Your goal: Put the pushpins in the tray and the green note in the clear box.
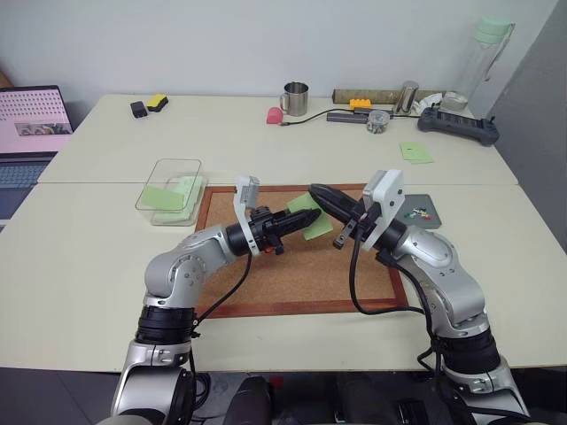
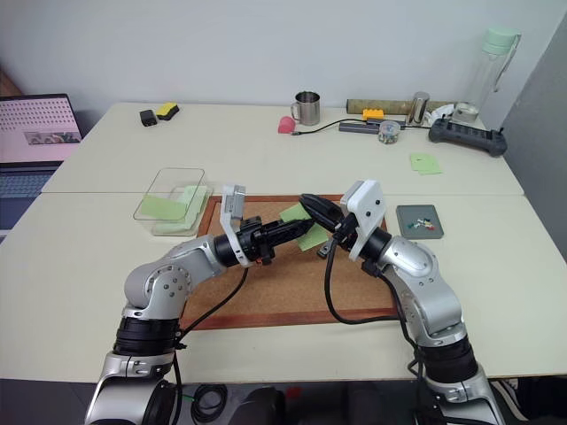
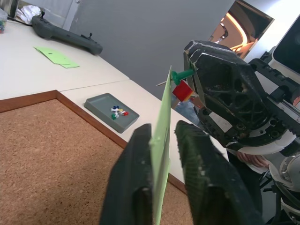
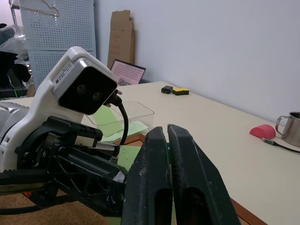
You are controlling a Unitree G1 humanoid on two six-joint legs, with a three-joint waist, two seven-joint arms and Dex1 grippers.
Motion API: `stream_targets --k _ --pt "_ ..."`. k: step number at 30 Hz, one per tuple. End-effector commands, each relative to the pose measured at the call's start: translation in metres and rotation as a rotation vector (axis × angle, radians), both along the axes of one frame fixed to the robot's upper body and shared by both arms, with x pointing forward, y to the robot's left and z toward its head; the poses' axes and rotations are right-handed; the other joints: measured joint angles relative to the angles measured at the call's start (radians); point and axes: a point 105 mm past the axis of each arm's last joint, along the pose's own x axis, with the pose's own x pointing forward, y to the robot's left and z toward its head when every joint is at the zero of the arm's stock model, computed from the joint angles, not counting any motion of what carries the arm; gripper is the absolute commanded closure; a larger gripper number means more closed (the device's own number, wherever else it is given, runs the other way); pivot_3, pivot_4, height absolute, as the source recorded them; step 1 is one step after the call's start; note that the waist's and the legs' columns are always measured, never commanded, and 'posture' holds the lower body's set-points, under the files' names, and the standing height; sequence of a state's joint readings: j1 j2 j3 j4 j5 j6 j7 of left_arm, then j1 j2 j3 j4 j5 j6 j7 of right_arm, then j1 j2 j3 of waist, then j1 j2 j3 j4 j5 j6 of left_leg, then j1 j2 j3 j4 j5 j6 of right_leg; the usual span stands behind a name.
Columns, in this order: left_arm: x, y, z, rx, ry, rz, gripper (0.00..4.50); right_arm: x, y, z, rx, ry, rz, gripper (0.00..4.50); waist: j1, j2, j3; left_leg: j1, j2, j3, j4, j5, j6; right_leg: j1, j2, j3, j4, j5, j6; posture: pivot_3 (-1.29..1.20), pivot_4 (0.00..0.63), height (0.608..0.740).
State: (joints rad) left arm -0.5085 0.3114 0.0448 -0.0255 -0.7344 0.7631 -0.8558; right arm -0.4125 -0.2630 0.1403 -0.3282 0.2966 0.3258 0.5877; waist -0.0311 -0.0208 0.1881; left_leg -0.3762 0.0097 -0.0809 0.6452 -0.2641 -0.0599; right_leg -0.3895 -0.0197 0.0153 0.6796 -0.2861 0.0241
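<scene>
The green note [image 3: 164, 101] stands on edge above the cork board [image 1: 292, 274], between the fingers of my left gripper [image 3: 161, 133], which is closing on it. A green pushpin [image 3: 180, 75] pierces the note near its upper edge. My right gripper [image 1: 315, 191] comes from the right with its tips shut on that pin's head. To the right of the board lies the dark grey tray [image 2: 407, 228] with several pushpins [image 2: 423, 221] in it. The clear box [image 1: 177, 164] stands left of the board and holds green paper.
A laptop [image 1: 31, 124] sits at the far left. Along the back of the table are a metal mug [image 1: 295, 97], a small round jar [image 1: 378, 121], a black controller [image 1: 456, 124] and a tall bottle [image 1: 487, 53]. A plain green note pad [image 1: 416, 152] lies behind the tray.
</scene>
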Motion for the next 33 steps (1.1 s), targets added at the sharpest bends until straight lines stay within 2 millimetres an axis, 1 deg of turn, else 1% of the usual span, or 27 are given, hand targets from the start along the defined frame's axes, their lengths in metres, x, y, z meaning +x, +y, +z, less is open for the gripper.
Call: stream_targets --k 1,4,9,12,16,18,19,20,22,24,26,28,31,33 --pt "-0.002 -0.002 0.005 0.0 -0.029 -0.004 4.5 -0.005 0.001 0.012 0.011 -0.058 0.008 4.5 0.0 0.0 0.0 0.0 0.0 0.0 0.0 0.0 0.0 0.0 0.0 0.0 0.0 0.0 0.0 0.0 0.15 0.74" --pt "0.0 -0.001 0.003 0.007 -0.021 0.008 4.5 -0.006 0.0 0.012 0.01 -0.059 0.007 4.5 0.0 0.0 0.0 0.0 0.0 0.0 0.0 0.0 0.0 0.0 0.0 0.0 0.0 0.0 0.0 0.0 0.15 0.74" --pt "0.021 0.007 -0.012 0.085 0.039 0.132 4.5 -0.006 -0.002 0.012 0.009 -0.061 -0.006 4.5 0.001 0.0 0.0 0.0 0.0 0.0 0.0 0.0 0.0 0.0 0.0 0.0 0.0 0.0 0.0 0.0 0.15 0.74" --pt "0.026 0.009 -0.01 0.074 0.048 0.156 4.5 -0.006 -0.005 0.01 0.006 -0.06 -0.016 4.5 0.0 0.0 0.0 0.0 -0.001 0.0 0.0 0.0 0.0 0.0 0.0 0.0 0.0 0.0 0.0 0.0 0.15 0.74" --pt "0.023 0.006 -0.004 0.058 0.029 0.136 4.5 -0.005 -0.009 0.01 0.011 -0.056 -0.035 4.5 0.0 0.0 0.0 -0.001 0.0 0.0 0.0 0.0 0.0 -0.001 0.0 0.0 0.0 0.0 0.0 0.0 0.15 0.74" --pt "0.021 0.004 0.0 0.06 0.001 0.125 4.5 -0.001 -0.017 0.008 0.016 -0.041 -0.079 4.5 0.0 0.0 0.0 -0.001 0.0 0.0 0.0 0.0 0.0 -0.001 0.0 0.0 0.0 0.0 0.0 0.0 0.15 0.74" --pt "0.018 0.003 0.002 0.063 -0.019 0.113 4.5 0.003 -0.025 0.005 0.018 -0.027 -0.125 4.5 0.0 0.0 0.0 -0.001 0.0 0.0 0.0 0.0 0.0 -0.001 0.0 0.0 0.0 0.0 0.0 0.0 0.15 0.74" --pt "0.014 -0.001 0.005 0.083 -0.064 0.093 4.5 0.011 -0.038 -0.001 0.013 -0.003 -0.199 4.5 0.001 0.0 0.0 -0.001 0.0 0.0 0.0 0.0 0.0 -0.001 0.0 0.0 0.0 0.0 0.0 0.0 0.15 0.74" --pt "0.0 -0.013 0.01 0.166 -0.208 0.028 4.5 0.027 -0.077 -0.02 -0.004 0.078 -0.394 4.5 0.002 0.0 0.0 -0.001 0.0 -0.001 0.0 0.0 0.0 -0.001 0.0 0.0 0.0 0.0 0.0 0.0 0.15 0.74" --pt "-0.011 -0.023 0.009 0.244 -0.328 -0.033 4.5 0.034 -0.108 -0.032 0.011 0.147 -0.524 4.5 0.008 0.0 0.0 -0.002 0.0 -0.001 0.0 0.0 0.0 -0.001 -0.001 0.0 -0.001 0.0 0.0 0.0 0.15 0.74" --pt "-0.019 -0.031 0.004 0.317 -0.425 -0.082 4.5 0.037 -0.131 -0.04 0.028 0.197 -0.617 4.5 0.011 0.0 0.0 -0.002 0.0 0.0 0.0 0.0 0.0 -0.001 -0.002 0.001 -0.001 0.0 0.0 0.0 0.15 0.74" --pt "-0.023 -0.035 -0.001 0.367 -0.5 -0.117 4.5 0.041 -0.15 -0.047 0.025 0.234 -0.696 4.5 0.009 0.0 0.0 -0.002 -0.001 0.001 0.0 0.0 0.0 -0.001 -0.002 0.002 -0.001 0.0 0.0 0.0 0.15 0.74" --pt "-0.024 -0.039 -0.004 0.4 -0.561 -0.148 4.5 0.047 -0.17 -0.056 0.046 0.311 -0.779 4.5 -0.001 0.0 0.0 -0.002 -0.001 0.001 0.0 0.0 0.0 -0.001 0.0 0.002 -0.001 0.0 0.0 0.0 0.15 0.74" --pt "-0.022 -0.042 -0.003 0.395 -0.57 -0.154 4.5 0.054 -0.178 -0.059 0.087 0.355 -0.802 4.5 -0.003 0.0 0.0 -0.001 0.0 0.001 0.0 0.0 0.0 -0.001 0.001 0.002 0.0 0.0 0.0 0.0 0.15 0.74"
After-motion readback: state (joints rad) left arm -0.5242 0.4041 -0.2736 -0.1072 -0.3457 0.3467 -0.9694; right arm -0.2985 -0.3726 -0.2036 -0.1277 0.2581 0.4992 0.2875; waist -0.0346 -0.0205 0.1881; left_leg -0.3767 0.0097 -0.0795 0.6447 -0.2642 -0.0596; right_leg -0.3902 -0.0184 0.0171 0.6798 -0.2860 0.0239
